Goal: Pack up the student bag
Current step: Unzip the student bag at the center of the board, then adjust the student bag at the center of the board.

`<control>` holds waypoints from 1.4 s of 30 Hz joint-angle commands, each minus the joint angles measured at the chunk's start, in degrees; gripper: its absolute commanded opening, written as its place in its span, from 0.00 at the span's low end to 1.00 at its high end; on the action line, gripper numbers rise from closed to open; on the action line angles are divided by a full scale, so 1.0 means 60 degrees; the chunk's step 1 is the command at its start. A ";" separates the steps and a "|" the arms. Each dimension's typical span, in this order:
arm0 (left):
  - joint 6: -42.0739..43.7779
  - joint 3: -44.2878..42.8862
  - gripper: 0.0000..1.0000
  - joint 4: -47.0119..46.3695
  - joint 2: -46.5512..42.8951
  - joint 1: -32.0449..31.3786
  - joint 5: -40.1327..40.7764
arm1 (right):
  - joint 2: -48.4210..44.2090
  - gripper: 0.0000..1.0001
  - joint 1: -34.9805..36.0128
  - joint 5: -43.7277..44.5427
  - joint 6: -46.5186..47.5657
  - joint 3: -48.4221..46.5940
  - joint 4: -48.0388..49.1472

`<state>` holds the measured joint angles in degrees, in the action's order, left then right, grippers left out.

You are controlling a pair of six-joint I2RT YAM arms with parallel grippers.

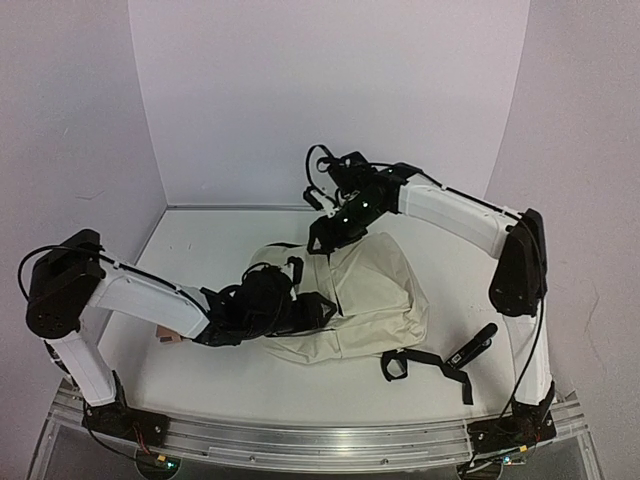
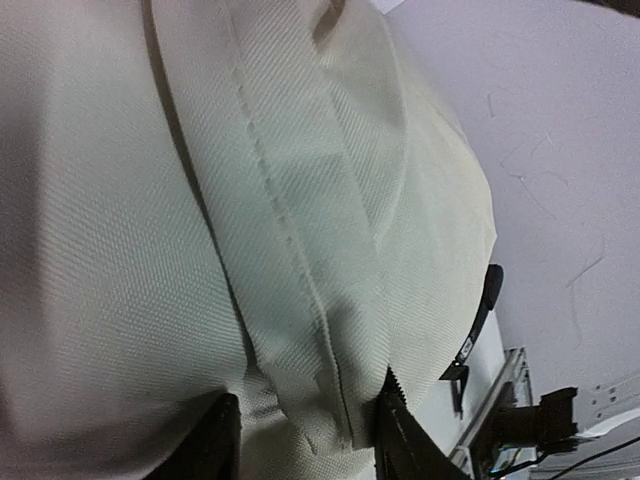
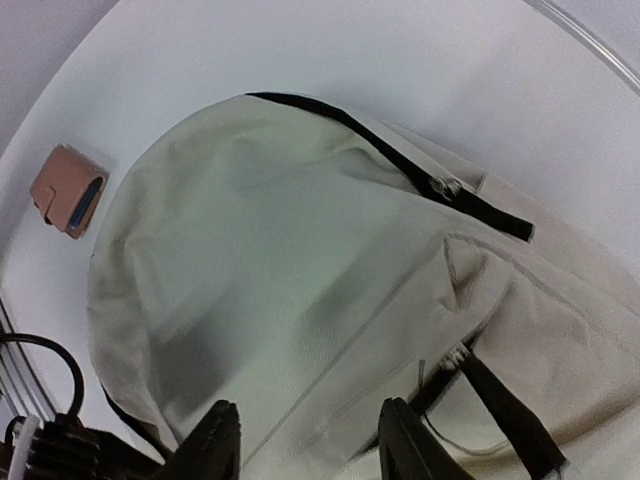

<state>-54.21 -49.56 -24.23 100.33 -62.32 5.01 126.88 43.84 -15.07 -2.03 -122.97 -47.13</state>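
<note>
The cream student bag (image 1: 365, 295) lies on its side in the middle of the white table, its black zipper (image 3: 400, 160) running across the top. My left gripper (image 1: 315, 310) is at the middle of the bag. In the left wrist view its jaws (image 2: 305, 445) stand wide open with a stitched fold of the bag's fabric (image 2: 300, 330) between them. My right gripper (image 1: 325, 238) hovers over the bag's far edge. In the right wrist view it (image 3: 305, 445) is open and empty just above the cream fabric (image 3: 300, 300).
A small tan wallet-like item (image 3: 68, 190) lies on the table left of the bag, partly under my left arm (image 1: 168, 337). Black straps (image 1: 430, 362) and a black strap end (image 1: 475, 345) trail from the bag toward the table's front right edge.
</note>
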 commanded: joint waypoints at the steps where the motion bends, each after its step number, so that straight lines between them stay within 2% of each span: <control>1: 0.0392 -0.1003 0.60 0.3081 -0.1430 0.0024 0.1927 | -0.2244 0.66 -0.0716 -0.0155 -0.0030 0.1100 0.0222; 4: 0.0986 -0.1961 0.68 0.4790 -0.1365 0.0032 0.2434 | -0.3054 0.79 -0.1287 -0.0117 -0.0061 0.2191 0.0230; 6: 0.1489 -0.2770 0.70 0.5612 -0.1085 0.0030 0.2528 | -0.3491 0.83 -0.1560 -0.0160 -0.0137 0.3074 0.0234; 10: 0.2069 -0.4428 0.75 0.7107 -0.0090 0.0028 0.2648 | -0.3969 0.83 -0.1849 -0.0294 -0.0274 0.4685 0.0270; 16: 0.2050 -0.6922 0.76 0.9363 0.1606 0.0089 0.3071 | -0.4154 0.83 -0.1900 0.0096 -0.0165 0.5776 0.0420; 20: 0.1499 -0.7256 0.70 1.0023 0.1990 0.0463 0.2795 | -0.4037 0.82 -0.1971 0.0320 -0.0022 0.6103 0.0470; 23: 0.1156 -0.6530 0.58 0.9596 0.1592 0.0737 0.2555 | -0.3867 0.80 -0.2033 0.0575 0.0101 0.6270 0.0513; 25: 0.1111 -0.5855 0.47 0.9057 0.1077 0.0803 0.2534 | -0.3753 0.76 -0.2106 0.0787 0.0182 0.6337 0.0597; 29: 0.0845 -0.4290 0.25 0.7417 0.0165 0.1088 0.1749 | -0.3206 0.57 -0.2311 0.1338 0.0598 0.6268 0.0705; 32: 0.0647 -0.3302 0.13 0.6288 -0.0242 0.1422 0.0943 | -0.2781 0.51 -0.2505 0.1359 0.0795 0.5985 0.0809; 38: 0.0347 -0.2265 0.01 0.3902 0.0098 0.1790 -0.0830 | -0.2089 0.54 -0.2559 0.0725 0.1006 0.4697 0.1118; 42: -0.0079 -0.1954 0.00 0.2455 0.0576 0.1785 -0.1757 | -0.1443 0.58 -0.2559 0.0512 0.1020 0.3411 0.1078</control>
<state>-51.96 -63.81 -1.26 101.10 -51.43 2.94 113.77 29.69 -14.80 3.15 -95.80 -42.47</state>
